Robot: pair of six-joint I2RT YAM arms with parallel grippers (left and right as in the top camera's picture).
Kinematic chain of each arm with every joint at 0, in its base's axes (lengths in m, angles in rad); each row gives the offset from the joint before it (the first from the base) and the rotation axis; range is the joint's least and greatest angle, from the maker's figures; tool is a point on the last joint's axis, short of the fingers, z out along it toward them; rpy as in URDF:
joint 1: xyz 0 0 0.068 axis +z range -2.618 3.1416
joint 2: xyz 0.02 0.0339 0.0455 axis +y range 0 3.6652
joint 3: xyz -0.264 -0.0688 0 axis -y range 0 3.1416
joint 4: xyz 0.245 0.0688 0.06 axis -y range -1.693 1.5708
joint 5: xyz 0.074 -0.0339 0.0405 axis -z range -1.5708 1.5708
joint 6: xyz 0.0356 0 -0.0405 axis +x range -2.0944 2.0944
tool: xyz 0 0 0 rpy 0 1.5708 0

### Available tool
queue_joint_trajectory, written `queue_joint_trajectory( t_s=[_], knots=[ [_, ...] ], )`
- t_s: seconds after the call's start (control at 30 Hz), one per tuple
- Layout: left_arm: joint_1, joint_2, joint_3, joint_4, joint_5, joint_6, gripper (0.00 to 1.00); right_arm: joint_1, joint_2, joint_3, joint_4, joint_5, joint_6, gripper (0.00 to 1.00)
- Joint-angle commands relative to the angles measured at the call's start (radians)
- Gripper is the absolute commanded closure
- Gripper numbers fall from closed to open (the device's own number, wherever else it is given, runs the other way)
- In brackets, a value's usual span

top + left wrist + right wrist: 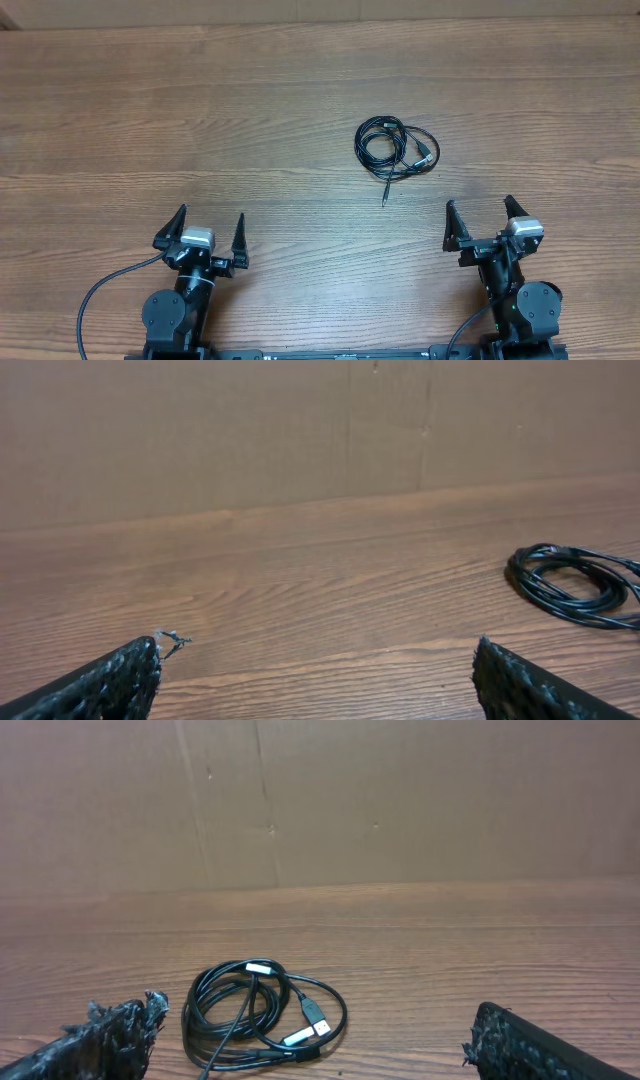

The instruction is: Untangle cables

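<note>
- Left gripper (211,214): spread wide, nothing between the jaws, parked well above the table at 7 o'clock in the overhead view, tips pointing to 12 o'clock.
- Right gripper (480,206): likewise spread wide and empty, parked at 5 o'clock in the overhead view, tips pointing to 12 o'clock.
- Same story from the wrists: left gripper (318,660) with only bare wood in the gap, right gripper (315,1020) with dark textured fingers (110,1040) at the lower corners and wood between.
- Thin black cables (397,148): wound into one loose tangled coil, lying flat on the brown wood-grain table (200,100), at 2 o'clock from the table's middle.
- From the right gripper, at 11 o'clock and well apart; from the left gripper, at 2 o'clock and farther off.
- One straight tail with a small jack end (384,201) trailing out of the coil toward 6 o'clock.
- In the left wrist view, cables (560,602) at 3 o'clock, partly cut by the frame edge.
- In the right wrist view, cables (196,1018) at 7 o'clock, with a silver-tipped flat plug (318,1011) lying inside the coil.
- Behind the table in both wrist views, a plain brown cardboard wall (200,440).
</note>
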Motion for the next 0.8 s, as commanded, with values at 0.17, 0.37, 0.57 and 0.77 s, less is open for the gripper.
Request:
queue_joint_trajectory(
  t_s=[0.17, 0.37, 0.57, 0.77],
  knots=[
    [0.006, -0.009, 0.015, -0.017, 0.01, -0.008, 0.01, -0.003, -0.009, -0.01, 0.006, 0.009, -0.005, 0.0],
    [0.006, -0.009, 0.078, -0.127, 0.032, -0.007, 0.0, -0.003, -0.009, -0.01, 0.006, 0.009, -0.005, 0.0],
    [0.006, -0.008, 0.204, -0.32, 0.032, -0.006, 0.0, -0.003, -0.009, -0.01, 0.006, 0.009, -0.005, 0.0],
    [0.006, 0.014, 0.29, -0.511, 0.082, 0.021, 0.0, -0.003, -0.009, -0.01, 0.006, 0.009, -0.005, 0.0]
  ],
)
